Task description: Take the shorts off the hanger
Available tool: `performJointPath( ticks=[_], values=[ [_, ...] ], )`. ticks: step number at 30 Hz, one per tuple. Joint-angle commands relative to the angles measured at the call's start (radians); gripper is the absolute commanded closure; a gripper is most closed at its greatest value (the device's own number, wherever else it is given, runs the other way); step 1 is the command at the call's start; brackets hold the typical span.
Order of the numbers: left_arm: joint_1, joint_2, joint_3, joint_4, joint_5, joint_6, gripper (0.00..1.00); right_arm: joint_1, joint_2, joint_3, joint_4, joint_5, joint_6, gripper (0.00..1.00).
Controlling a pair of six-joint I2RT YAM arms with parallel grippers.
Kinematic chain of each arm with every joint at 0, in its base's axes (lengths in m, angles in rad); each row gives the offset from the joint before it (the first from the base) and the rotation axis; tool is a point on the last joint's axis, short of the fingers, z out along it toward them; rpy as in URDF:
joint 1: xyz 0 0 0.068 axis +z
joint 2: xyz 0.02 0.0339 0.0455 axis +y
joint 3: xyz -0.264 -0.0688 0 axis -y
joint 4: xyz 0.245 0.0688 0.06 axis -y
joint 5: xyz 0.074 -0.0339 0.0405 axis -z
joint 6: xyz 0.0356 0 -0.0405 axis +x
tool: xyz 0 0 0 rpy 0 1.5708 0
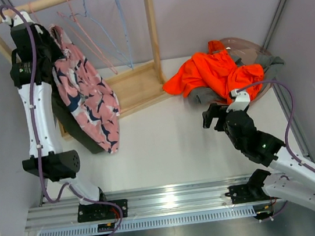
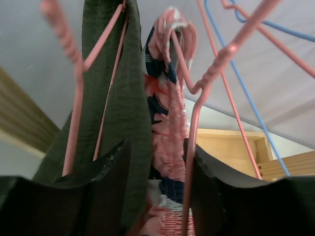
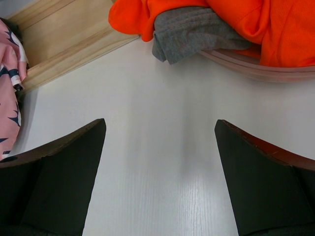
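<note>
The widest free room is the bare white table (image 1: 162,152) between the wooden rack (image 1: 138,88) and the arms' bases. The right gripper (image 3: 160,130) hangs over it, fingers wide apart and holding nothing, just short of the pink dish (image 3: 256,69). Over that dish's rim spill the orange shorts (image 1: 215,69), with the grey shorts (image 3: 192,32) tucked beneath. We cannot separate the orange heap into pairs.

At the rack it is tight. The left gripper (image 2: 156,147) reaches up among the hangers, its fingers on either side of the waistband of the pink patterned shorts (image 2: 170,118) and a pink hanger wire (image 2: 194,128). The olive shorts (image 2: 113,98) hang right beside. We cannot tell whether those fingers press the cloth. From above, the left arm covers its own fingers and much of the olive pair. Empty hangers (image 1: 102,37) hang further along the rail.
</note>
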Motion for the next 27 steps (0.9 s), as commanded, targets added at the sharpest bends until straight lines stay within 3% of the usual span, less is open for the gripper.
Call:
performJointPath(
  ticks=[1,3,5,9,13,20,23,27],
  values=[
    [0.016,0.028,0.117,-0.039,0.017,-0.02,0.63,0.004,-0.01,0.001,0.001,0.034,-0.003,0.0],
    [0.016,0.033,0.114,-0.036,0.026,-0.026,0.89,0.004,-0.009,-0.004,0.004,0.034,-0.002,0.01],
    [0.016,0.007,0.097,-0.017,0.034,-0.026,1.0,0.004,-0.007,-0.008,0.011,0.033,-0.002,0.01],
    [0.016,-0.041,0.086,0.007,0.07,-0.029,1.0,0.004,0.013,-0.012,0.035,0.016,0.003,0.01],
    [0.012,-0.043,0.187,-0.014,0.139,-0.037,1.0,0.012,0.047,-0.001,0.061,-0.006,0.02,0.01],
    [-0.022,-0.07,0.284,-0.016,0.198,-0.061,1.0,0.131,0.126,0.08,0.156,-0.021,-0.045,0.01],
    [-0.05,-0.107,0.234,-0.005,0.198,-0.063,1.0,0.263,0.23,0.201,0.245,-0.033,-0.149,0.01],
    [-0.093,-0.167,0.105,0.03,0.193,-0.061,1.0,0.435,0.468,0.568,0.277,-0.006,-0.282,0.01]
  ],
)
